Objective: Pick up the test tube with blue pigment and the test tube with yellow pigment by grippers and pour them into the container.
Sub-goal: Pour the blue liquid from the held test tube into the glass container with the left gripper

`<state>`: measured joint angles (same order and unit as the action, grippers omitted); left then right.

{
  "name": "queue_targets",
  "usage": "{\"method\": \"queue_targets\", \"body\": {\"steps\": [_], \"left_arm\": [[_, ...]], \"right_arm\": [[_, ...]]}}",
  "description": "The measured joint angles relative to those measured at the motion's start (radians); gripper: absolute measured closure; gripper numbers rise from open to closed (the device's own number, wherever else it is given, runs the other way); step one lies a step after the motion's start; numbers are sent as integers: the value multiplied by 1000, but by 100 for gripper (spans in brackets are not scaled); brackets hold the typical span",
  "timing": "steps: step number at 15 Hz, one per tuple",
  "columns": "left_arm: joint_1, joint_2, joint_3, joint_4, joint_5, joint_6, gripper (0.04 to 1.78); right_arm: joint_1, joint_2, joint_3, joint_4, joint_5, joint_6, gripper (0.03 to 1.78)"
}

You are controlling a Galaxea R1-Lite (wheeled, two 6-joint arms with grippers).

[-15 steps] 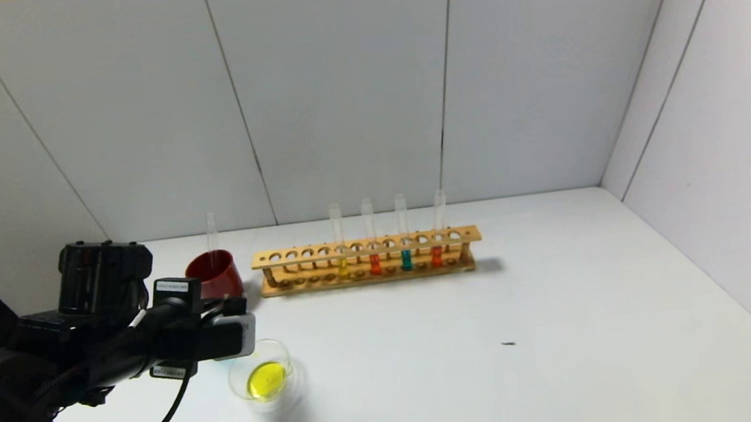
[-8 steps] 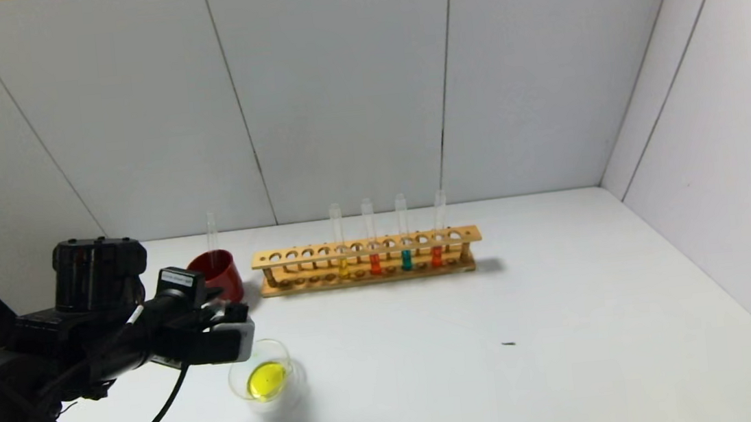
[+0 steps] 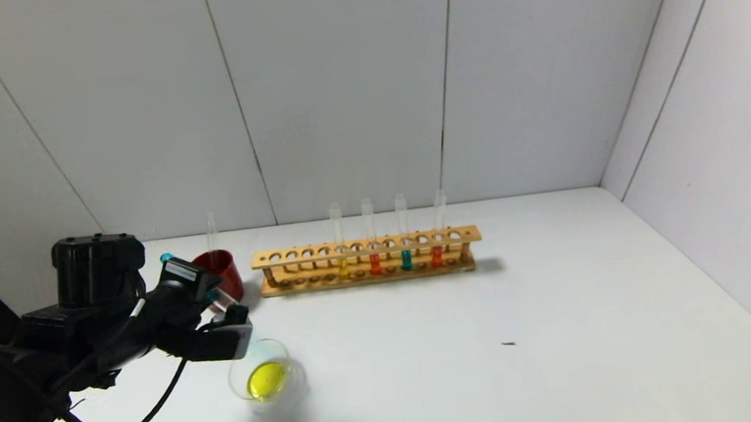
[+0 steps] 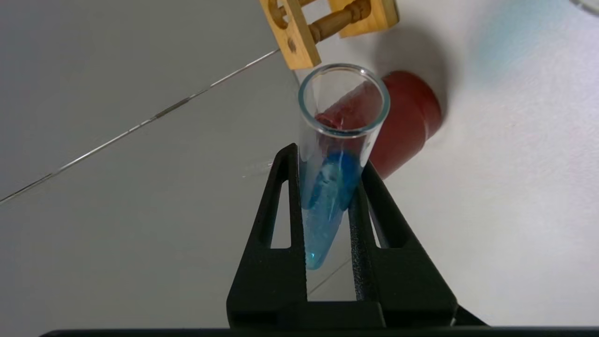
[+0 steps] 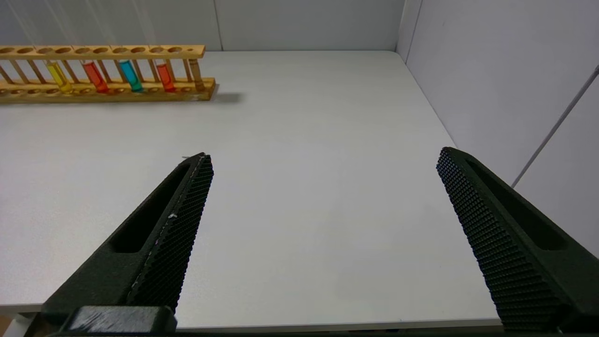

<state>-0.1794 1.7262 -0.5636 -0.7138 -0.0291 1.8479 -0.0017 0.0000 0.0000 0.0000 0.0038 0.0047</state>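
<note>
My left gripper is shut on the test tube with blue pigment. The tube lies tilted, its blue bottom end raised and its mouth pointing down toward the container, a clear glass dish with yellow liquid in it. In the left wrist view the black fingers clamp the tube, and blue liquid has run partway toward its open mouth. The test tube with yellow pigment stands in the wooden rack, also seen in the right wrist view. My right gripper is open and empty above the table's near right.
The rack also holds two orange-red tubes and a teal-blue one. A dark red cup with an empty tube stands left of the rack, just behind my left gripper. Walls close off the back and right.
My left gripper has rolled over the dish, tipping the tube. Its blue bottom end has risen into view behind the gripper and the mouth has dropped toward the dish.
</note>
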Motion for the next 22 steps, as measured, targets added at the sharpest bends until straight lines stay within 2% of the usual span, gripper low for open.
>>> {"method": "queue_targets", "body": {"steps": [10, 15, 22], "left_arm": [[27, 15, 16, -24, -12, 97, 150], [29, 51, 13, -104, -13, 157, 150], [29, 64, 14, -121, -13, 198, 150]], "right_arm": [[1, 0, 0, 0, 0, 0, 6], [1, 0, 0, 0, 0, 0, 6], [1, 0, 0, 0, 0, 0, 6]]}}
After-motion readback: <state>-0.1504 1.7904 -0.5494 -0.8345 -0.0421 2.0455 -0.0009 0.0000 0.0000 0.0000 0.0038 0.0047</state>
